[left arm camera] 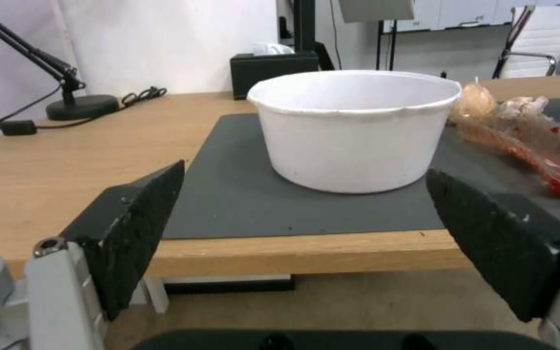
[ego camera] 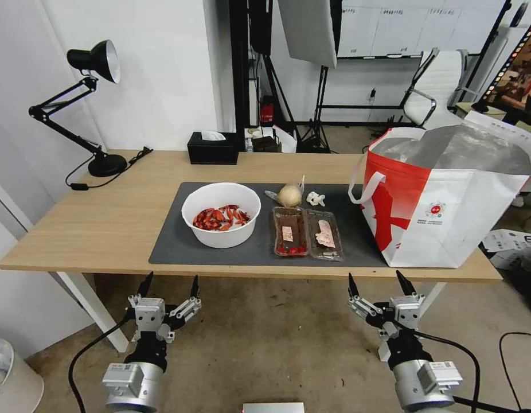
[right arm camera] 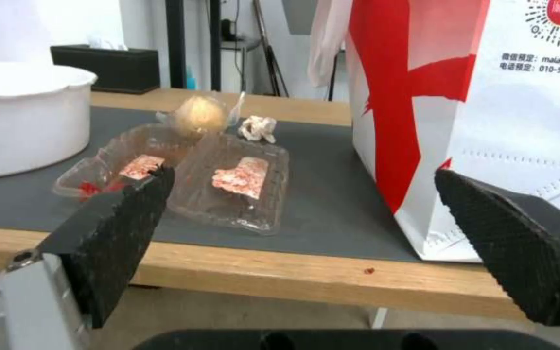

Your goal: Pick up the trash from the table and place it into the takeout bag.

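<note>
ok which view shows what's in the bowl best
The head view: it looks down into the bowl, so the red shell scraps on its bottom are plain. The left wrist view sees the bowl side-on, just wall and bare inner rim. The right wrist view catches only part of its side.

My head camera looks forward and down over the whole table [ego camera: 105, 223]. Both wrist cameras sit low before its front edge, facing across it. All share the white bowl [ego camera: 221, 222].
</note>
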Robot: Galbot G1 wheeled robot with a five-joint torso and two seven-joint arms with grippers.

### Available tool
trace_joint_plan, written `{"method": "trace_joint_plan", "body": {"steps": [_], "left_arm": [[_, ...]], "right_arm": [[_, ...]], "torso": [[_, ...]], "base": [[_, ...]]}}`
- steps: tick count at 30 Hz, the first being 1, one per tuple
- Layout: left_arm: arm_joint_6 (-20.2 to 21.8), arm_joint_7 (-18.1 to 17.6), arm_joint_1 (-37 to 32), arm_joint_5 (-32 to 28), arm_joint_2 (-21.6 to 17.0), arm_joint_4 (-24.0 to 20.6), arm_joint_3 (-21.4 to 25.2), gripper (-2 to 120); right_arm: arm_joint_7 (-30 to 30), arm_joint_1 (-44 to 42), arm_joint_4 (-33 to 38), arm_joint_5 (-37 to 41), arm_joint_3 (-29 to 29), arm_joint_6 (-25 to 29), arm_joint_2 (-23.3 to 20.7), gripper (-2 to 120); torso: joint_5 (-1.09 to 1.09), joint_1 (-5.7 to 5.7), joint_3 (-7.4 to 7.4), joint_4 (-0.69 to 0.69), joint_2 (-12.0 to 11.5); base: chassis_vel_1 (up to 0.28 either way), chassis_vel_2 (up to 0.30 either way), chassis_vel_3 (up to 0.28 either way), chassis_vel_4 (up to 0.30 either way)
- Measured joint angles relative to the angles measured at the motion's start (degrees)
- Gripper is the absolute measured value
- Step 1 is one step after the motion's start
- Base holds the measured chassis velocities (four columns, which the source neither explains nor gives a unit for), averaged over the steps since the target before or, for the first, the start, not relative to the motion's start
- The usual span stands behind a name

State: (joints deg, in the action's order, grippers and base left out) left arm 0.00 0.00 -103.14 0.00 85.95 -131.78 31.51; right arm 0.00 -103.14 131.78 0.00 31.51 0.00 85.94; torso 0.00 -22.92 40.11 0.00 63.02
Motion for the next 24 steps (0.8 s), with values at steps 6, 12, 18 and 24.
{"method": "trace_joint_plan", "body": {"steps": [6,12,18,24], "left_arm": [[0.0,0.0,0.0,0.0,0.0,0.0,0.0,100],[0.0,0.0,0.0,0.0,0.0,0.0,0.0,100],[0.0,0.0,0.0,0.0,0.0,0.0,0.0,100],[0.0,0.0,0.0,0.0,0.0,0.0,0.0,100]], "right_arm": [[0.0,0.0,0.0,0.0,0.0,0.0,0.0,100],[0.0,0.0,0.0,0.0,0.0,0.0,0.0,100],[0.0,0.0,0.0,0.0,0.0,0.0,0.0,100],[0.0,0.0,0.0,0.0,0.0,0.0,0.0,100]], "torso": [[0.00,0.00,0.00,0.00,0.0],[0.00,0.00,0.00,0.00,0.0],[0.00,0.00,0.00,0.00,0.0],[0.00,0.00,0.00,0.00,0.0]], "base": [[0.000,0.000,0.000,0.000],[0.000,0.000,0.000,0.000],[0.000,0.000,0.000,0.000],[0.000,0.000,0.000,0.000]]}}
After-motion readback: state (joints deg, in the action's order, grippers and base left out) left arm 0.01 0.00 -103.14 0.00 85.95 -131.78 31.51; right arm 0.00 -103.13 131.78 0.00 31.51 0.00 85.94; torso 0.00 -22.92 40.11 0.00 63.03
